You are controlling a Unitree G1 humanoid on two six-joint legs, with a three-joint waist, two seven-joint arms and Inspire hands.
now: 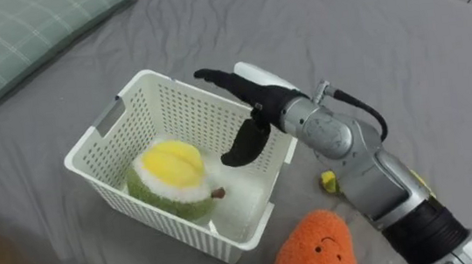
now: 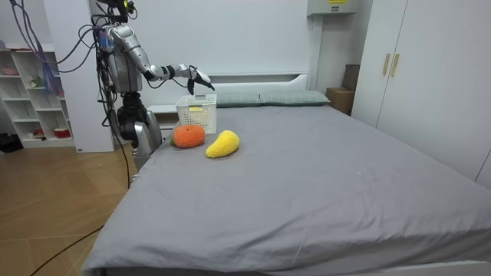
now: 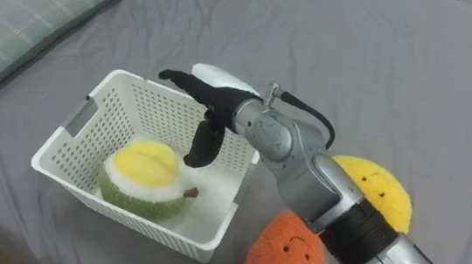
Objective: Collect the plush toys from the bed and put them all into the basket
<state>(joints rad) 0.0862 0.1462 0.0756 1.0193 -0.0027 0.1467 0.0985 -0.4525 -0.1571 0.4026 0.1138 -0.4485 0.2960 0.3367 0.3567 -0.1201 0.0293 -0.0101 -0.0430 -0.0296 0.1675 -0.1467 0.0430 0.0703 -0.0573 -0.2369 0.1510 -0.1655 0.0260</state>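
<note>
Plush toy [image 1: 173,181] in white basket [image 1: 153,218], just below outstretched right hand [image 1: 250,102]

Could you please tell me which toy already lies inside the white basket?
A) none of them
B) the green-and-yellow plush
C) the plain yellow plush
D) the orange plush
B: the green-and-yellow plush sits inside the white basket, while the orange plush and the yellow plush lie outside it on the bed.
</note>
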